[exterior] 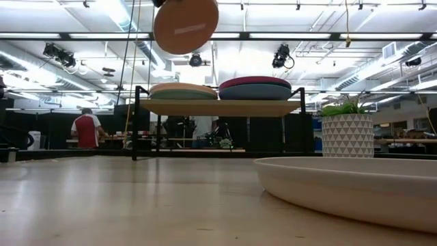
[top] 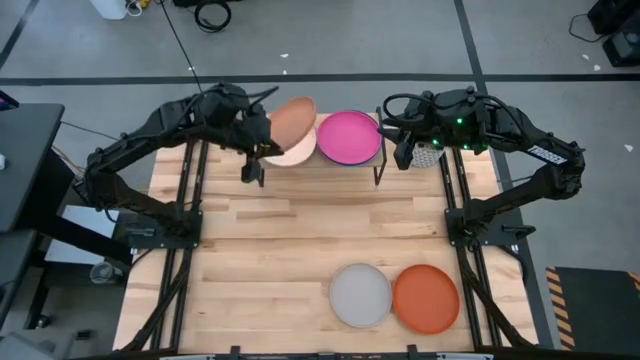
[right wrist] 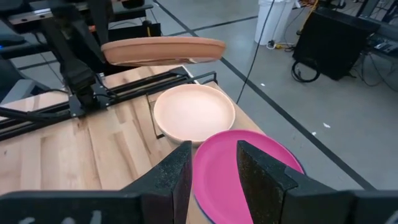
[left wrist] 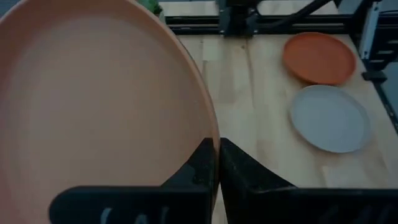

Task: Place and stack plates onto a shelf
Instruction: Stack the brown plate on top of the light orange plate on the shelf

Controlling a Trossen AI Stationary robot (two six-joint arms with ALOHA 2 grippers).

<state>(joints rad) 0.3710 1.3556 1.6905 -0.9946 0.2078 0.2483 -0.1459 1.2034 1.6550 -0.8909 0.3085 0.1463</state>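
My left gripper (top: 262,148) is shut on the peach-tan plate (top: 293,122), which hangs in the air over the shelf's left stack. That stack is topped by the cream-white plate (right wrist: 194,112). The shelf (exterior: 218,107) also carries a right stack topped by the magenta plate (top: 348,137). My right gripper (right wrist: 214,158) is open, at the shelf's right end above the magenta plate's edge, touching nothing. The grey plate (top: 360,294) and the orange plate (top: 425,297) lie flat on the table near its near edge. My left gripper pinches the peach-tan plate's rim (left wrist: 208,134) between its two fingers, one finger on each face. The fingers come at it from the table's left side. The plate is lifted clear, high above the shelf (exterior: 186,24), and tilted.
A potted plant in a white patterned pot (exterior: 347,130) stands at the shelf's right end, close to my right arm. Bare tabletop (top: 300,240) lies between the shelf and the two plates near the near edge. A person (exterior: 87,130) stands far off in the room.
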